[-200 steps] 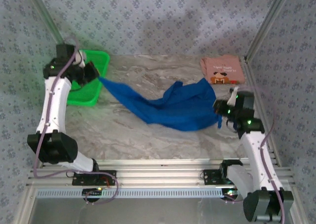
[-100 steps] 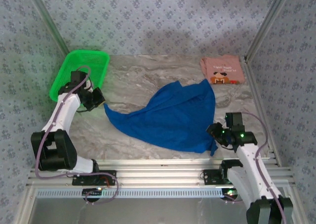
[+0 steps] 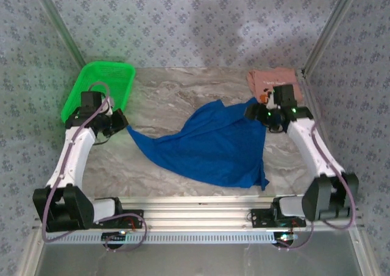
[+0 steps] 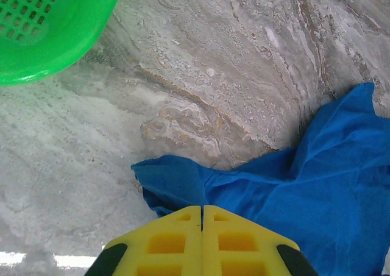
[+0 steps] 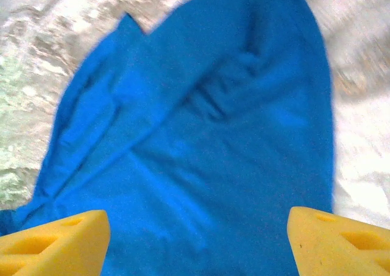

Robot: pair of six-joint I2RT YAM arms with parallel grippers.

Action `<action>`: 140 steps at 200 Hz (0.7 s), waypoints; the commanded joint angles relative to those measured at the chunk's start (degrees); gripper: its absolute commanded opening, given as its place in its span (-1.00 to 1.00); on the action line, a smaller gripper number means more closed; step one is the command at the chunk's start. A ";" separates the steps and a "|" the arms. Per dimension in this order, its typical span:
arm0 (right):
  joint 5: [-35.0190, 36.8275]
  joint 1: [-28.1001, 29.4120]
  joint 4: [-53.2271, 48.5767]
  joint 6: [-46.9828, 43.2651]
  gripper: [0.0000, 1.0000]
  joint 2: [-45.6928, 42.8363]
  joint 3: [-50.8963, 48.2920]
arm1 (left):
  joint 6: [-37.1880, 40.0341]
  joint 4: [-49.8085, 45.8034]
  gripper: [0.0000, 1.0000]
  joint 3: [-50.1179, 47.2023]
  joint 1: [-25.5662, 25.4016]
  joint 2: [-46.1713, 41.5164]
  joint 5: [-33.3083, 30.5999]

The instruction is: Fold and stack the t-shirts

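Observation:
The royal-blue t-shirt (image 3: 213,145) lies spread and wrinkled across the middle of the table. My left gripper (image 3: 122,121) is shut on its left corner, well above the table; in the left wrist view the yellow fingertips (image 4: 202,208) meet with the blue cloth (image 4: 304,191) running under them. My right gripper (image 3: 253,113) hovers over the shirt's far right corner, open with nothing between its fingers; the right wrist view has blue cloth (image 5: 207,123) between the wide-apart gripper tips (image 5: 196,218). The salmon-pink t-shirt (image 3: 268,78) lies folded at the back right, partly hidden by the right arm.
A green mesh basket (image 3: 100,81) stands at the back left, just beyond my left gripper; its rim (image 4: 55,26) is in the left wrist view. Metal frame posts rise at both back corners. Bare marble table lies between basket and pink shirt.
My right gripper has let go of the blue shirt's near right corner, opened, and swung from the near edge to the far right corner. The left gripper has come down and shifted a little.

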 commanded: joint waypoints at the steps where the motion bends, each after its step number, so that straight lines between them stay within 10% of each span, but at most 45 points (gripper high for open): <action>1: -1.61 2.88 0.03 -6.31 0.57 9.59 8.33 | 1.58 -6.52 -1.00 -0.06 -0.09 -3.81 -3.22; 140: -5.15 11.41 -7.15 -5.20 0.52 60.96 57.89 | -3.44 -7.32 -1.00 -9.65 -0.44 -15.48 -5.34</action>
